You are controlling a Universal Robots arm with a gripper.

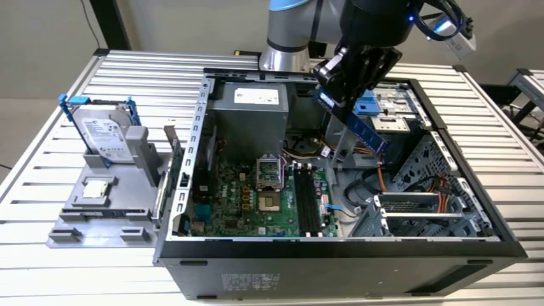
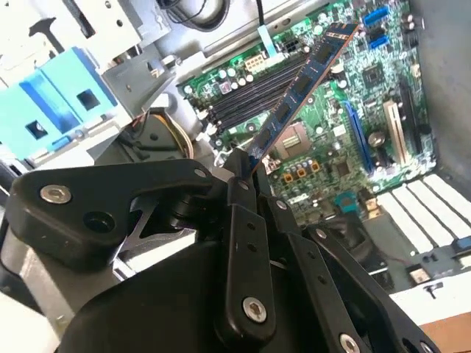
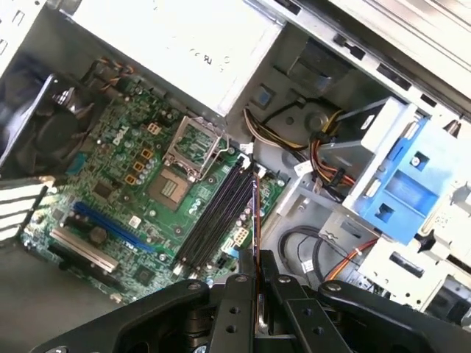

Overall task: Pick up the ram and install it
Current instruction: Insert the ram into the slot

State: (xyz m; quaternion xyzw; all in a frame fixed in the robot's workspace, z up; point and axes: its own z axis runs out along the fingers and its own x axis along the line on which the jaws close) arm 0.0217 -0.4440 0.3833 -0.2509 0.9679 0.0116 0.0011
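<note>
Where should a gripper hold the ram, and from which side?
Partway along its length, coming from one long edge, pinching its two flat faces, as the gripper holds the ram now. It is thin and flat; this probably leaves its other long edge free.

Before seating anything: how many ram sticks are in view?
2: the ram clamped in the gripper, tilted above the motherboard, and another in the holder on the tray at left. The slots look empty.

ram (image 1: 357, 124) | thin dark blue stick | tilted, gripped partway along its length by end effector (image 1: 334, 94) | aloft over computer case (image 1: 340, 243)
</note>
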